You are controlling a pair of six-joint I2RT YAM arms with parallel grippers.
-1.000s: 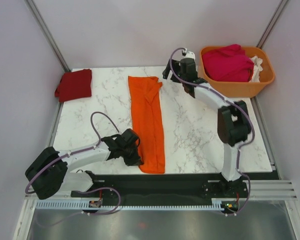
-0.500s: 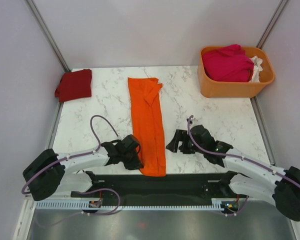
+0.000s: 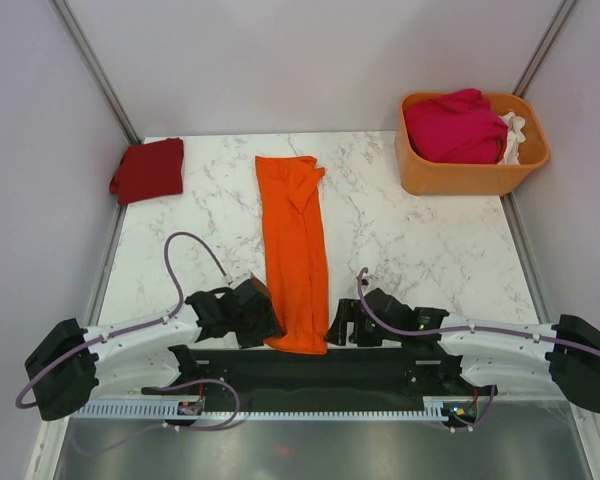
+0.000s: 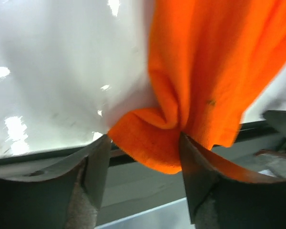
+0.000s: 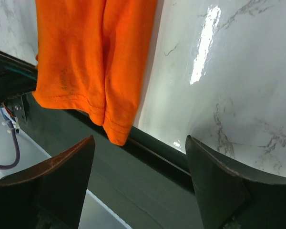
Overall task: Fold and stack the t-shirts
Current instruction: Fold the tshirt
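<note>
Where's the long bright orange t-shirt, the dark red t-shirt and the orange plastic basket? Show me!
bright orange cloth t-shirt (image 3: pixel 295 240), top view, middle of the long folded strip.
dark red cloth t-shirt (image 3: pixel 148 170), top view, centre of the folded square.
orange plastic basket (image 3: pixel 465 178), top view, its front wall.

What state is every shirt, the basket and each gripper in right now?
orange t-shirt: folded into a long strip, near end hanging over the table edge.
dark red t-shirt: folded, at the far left corner.
magenta t-shirt: crumpled in the basket.
white t-shirt: bunched beside it, mostly hidden.
basket: upright, holding both.
left gripper: shut on the orange t-shirt's bunched near corner.
right gripper: open, empty.
</note>
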